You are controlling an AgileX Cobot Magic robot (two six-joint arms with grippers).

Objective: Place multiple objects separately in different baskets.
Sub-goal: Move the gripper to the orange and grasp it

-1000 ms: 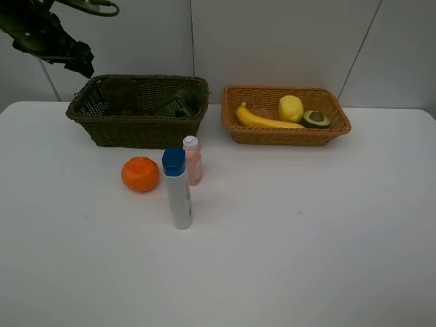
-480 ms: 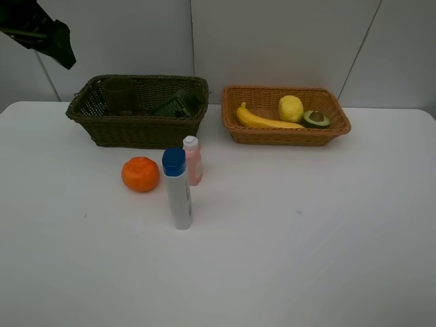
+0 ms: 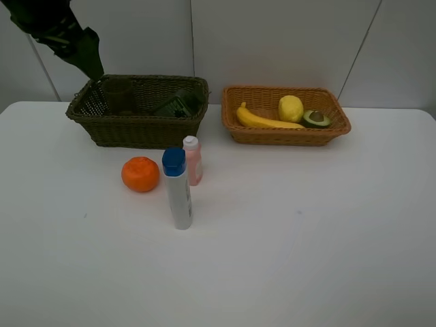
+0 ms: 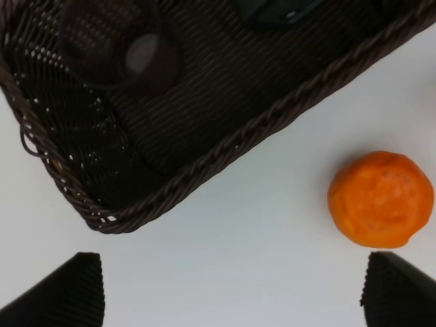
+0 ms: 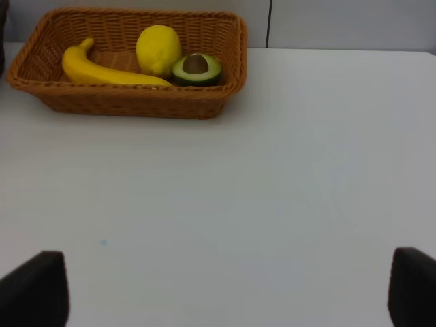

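Orange [image 3: 140, 174], white bottle [image 3: 178, 194] and pink bottle [image 3: 193, 162] sat on the table [image 3: 306, 238], unsorted; banana [image 3: 262, 120], lemon [image 3: 291, 108] and avocado [image 3: 316, 118] lay in the tan basket [image 3: 286, 136]. Left wrist: left gripper [image 4: 235, 289] hung spread and empty near the orange; cup [image 4: 116, 48] and green bottle [image 4: 276, 8] lay in the dark basket [image 4: 204, 157]. Right wrist: right gripper [image 5: 225, 289] gaped, empty.

A smooth white table [image 3: 306, 259] lies under soft, even light. Behind its far edge stands a pale grey panelled wall [image 3: 286, 41], divided by thin dark seams [image 3: 191, 37].
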